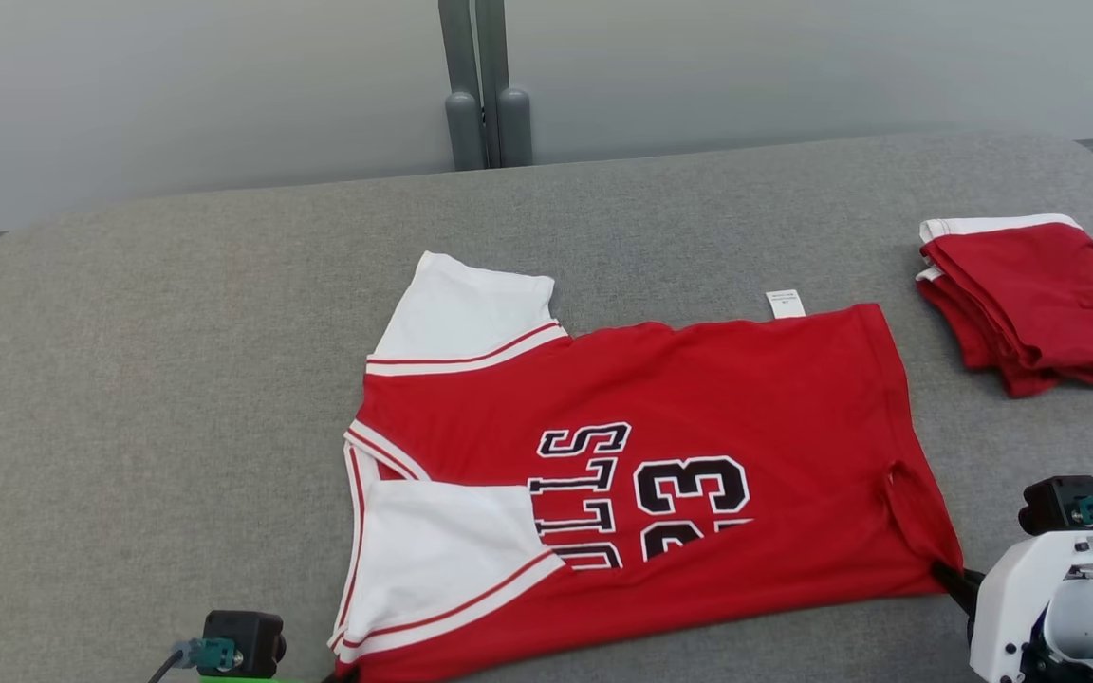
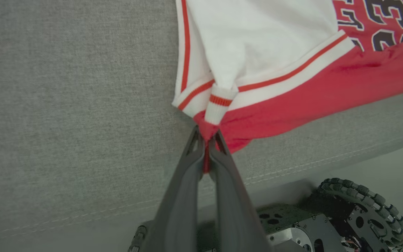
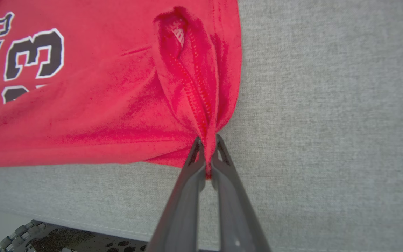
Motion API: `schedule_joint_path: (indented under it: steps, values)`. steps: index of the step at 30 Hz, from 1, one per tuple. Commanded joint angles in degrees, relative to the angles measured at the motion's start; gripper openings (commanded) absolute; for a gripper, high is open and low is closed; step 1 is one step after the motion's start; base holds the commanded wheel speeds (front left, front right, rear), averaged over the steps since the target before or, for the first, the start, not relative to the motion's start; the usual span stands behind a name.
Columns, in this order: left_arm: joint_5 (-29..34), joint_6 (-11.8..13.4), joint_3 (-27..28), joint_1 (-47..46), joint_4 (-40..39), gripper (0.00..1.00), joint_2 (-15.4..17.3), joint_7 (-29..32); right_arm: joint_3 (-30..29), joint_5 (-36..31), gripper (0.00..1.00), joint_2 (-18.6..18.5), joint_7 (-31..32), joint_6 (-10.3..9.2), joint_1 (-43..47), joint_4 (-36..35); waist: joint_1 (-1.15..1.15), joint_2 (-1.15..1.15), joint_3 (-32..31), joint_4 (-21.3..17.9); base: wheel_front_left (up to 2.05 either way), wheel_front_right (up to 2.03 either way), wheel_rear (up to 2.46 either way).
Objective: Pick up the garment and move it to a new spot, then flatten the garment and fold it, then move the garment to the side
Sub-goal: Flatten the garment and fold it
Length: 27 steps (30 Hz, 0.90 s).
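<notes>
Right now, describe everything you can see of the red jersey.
The red jersey looks like soft knit, with white sleeves trimmed in red stripes and black, white-edged lettering and 23. It lies sideways on the grey surface, neck towards the robot's left, hem to its right, near edge folded over the print. A white label pokes out at the far edge. The left gripper pinches its near sleeve-side corner, the right gripper its near hem corner.

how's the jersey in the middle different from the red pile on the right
The jersey lies spread out, far larger; the pile is folded into a compact stack. The jersey shows black lettering and white sleeves; the pile is plain with white edging. Both are mostly red.
</notes>
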Motion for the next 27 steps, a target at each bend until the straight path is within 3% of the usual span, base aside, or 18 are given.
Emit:
schedule_joint_path:
  steps: [1,2,3,4,5,6,7,18,21,27]
  values:
    - [-0.24,0.40,0.17,0.99,-0.49,0.00,0.77,0.32,-0.90,0.04,0.00,-0.22,0.83,-0.09,1.12,-0.45,0.00,0.00,0.11,-0.06,0.00,0.00,0.00]
    - [-0.34,0.71,0.17,1.14,-1.01,0.00,0.76,0.39,-1.59,-0.03,0.00,0.15,1.74,-0.09,1.57,-0.76,0.00,0.00,0.14,-0.10,0.00,0.00,0.00]
    - [-0.31,0.80,0.17,1.26,-1.34,0.00,0.72,0.47,-2.01,-0.26,0.13,0.36,2.51,-0.09,2.06,-1.10,0.00,0.00,0.12,-0.11,0.00,0.00,0.00]
    - [-0.44,0.88,-0.05,1.52,-1.41,0.00,0.70,0.90,-2.60,-0.50,0.76,0.68,3.37,-0.09,2.59,-1.51,0.00,0.00,0.08,-0.12,0.00,0.00,0.00]
    - [-0.55,0.90,-0.27,1.71,-1.30,0.39,0.75,1.24,-3.06,-0.69,1.00,0.97,3.97,-0.08,2.88,-1.92,0.00,0.00,0.05,-0.14,0.00,0.00,0.00]
    - [-0.62,0.93,-0.31,1.71,-1.32,0.96,0.82,1.53,-3.98,-1.09,1.00,1.36,4.45,-0.08,3.20,-2.35,0.00,0.00,0.04,-0.19,0.00,0.00,0.00]
    - [-0.69,1.04,-0.22,1.68,-1.34,1.00,0.82,1.43,-4.79,-1.60,1.00,1.68,4.74,-0.07,3.33,-2.61,0.00,0.00,0.06,-0.24,0.00,0.00,0.00]
    - [0.97,0.84,0.98,-3.18,-4.31,1.00,3.93,2.74,-13.62,-3.15,1.00,5.08,5.42,-0.05,5.37,-10.41,0.00,0.00,0.35,-0.38,0.00,0.00,0.00]
    - [2.56,0.13,2.07,-9.32,-5.74,1.00,6.23,4.70,-16.63,-2.65,1.00,5.39,3.79,-0.04,2.84,-14.39,0.00,0.00,2.03,-0.67,0.00,0.00,0.00]
    - [1.62,-2.33,4.31,-21.76,-3.83,1.00,6.48,6.15,-18.15,-5.82,1.00,6.49,1.01,-0.04,-4.74,-16.51,0.00,0.00,6.37,-1.63,0.00,0.00,0.00]
